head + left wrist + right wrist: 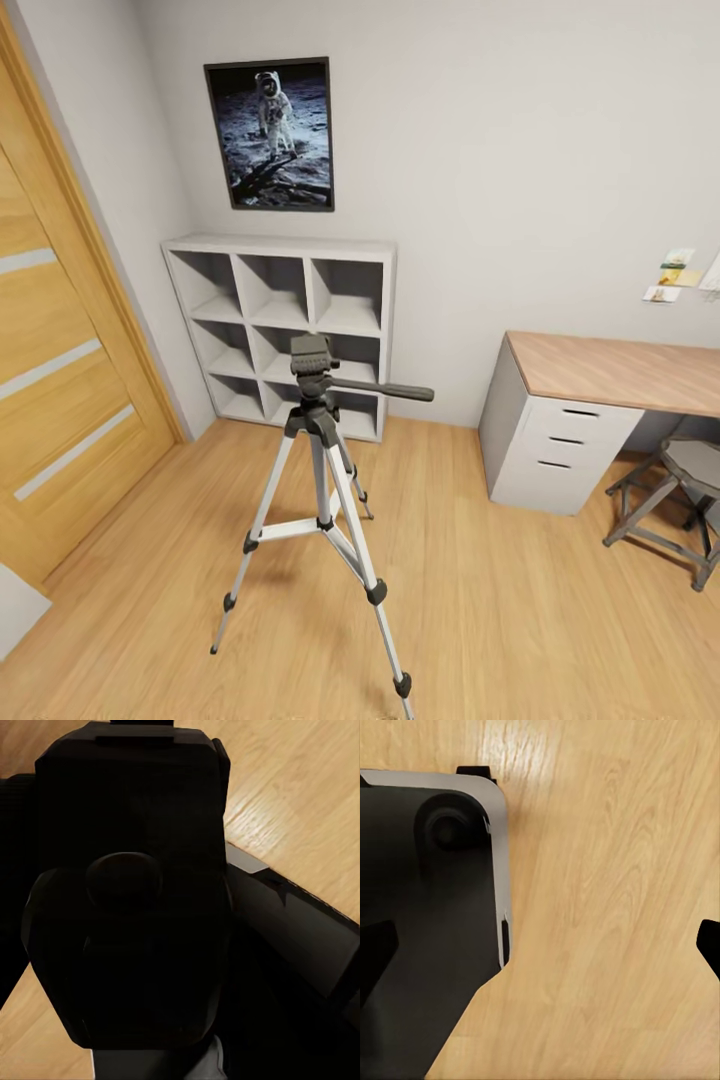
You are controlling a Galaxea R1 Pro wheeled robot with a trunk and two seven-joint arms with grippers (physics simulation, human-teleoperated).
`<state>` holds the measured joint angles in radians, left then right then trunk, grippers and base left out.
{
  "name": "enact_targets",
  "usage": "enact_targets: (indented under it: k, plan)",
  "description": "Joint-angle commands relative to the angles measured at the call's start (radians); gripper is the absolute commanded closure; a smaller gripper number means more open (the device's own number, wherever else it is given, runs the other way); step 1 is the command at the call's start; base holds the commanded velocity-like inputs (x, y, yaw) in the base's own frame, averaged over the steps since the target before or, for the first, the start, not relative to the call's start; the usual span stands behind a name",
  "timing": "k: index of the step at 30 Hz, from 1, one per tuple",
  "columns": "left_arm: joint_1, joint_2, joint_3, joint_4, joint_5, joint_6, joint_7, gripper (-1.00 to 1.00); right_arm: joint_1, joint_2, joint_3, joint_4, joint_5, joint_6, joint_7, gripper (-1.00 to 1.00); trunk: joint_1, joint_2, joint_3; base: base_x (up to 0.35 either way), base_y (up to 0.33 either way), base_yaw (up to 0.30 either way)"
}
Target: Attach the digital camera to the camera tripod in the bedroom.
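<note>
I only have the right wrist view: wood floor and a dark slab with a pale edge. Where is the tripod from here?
Observer: In the head view the camera tripod stands upright on the plank floor, straight ahead, in front of the white cube shelf.
Operator: Is anything mounted on it?
Observer: No, the tripod head is bare. Its pan handle points toward the desk.
Operator: What is the left end effector doing?
Observer: The left wrist view shows a large black shape above the floor, too dark for me to tell open from shut.
</note>
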<state>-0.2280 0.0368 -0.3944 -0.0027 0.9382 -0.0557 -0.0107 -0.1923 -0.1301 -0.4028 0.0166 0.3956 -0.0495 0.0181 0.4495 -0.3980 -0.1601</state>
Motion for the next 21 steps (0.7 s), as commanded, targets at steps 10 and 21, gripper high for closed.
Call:
enact_targets:
  k: [10,21]
  plan:
    - [-0.001,0.000,-0.010,0.000,0.000,0.022,-0.013,1.00,-0.001,-0.002,-0.008,0.002,0.007,-0.004,0.002,-1.00,0.000,-0.002,-0.018,0.000,0.000,0.000]
    - [-0.001,0.000,-0.012,0.000,-0.003,0.054,-0.017,1.00,-0.001,-0.002,-0.009,0.002,0.007,-0.004,0.002,-1.00,0.000,-0.002,-0.036,0.000,0.000,0.000]
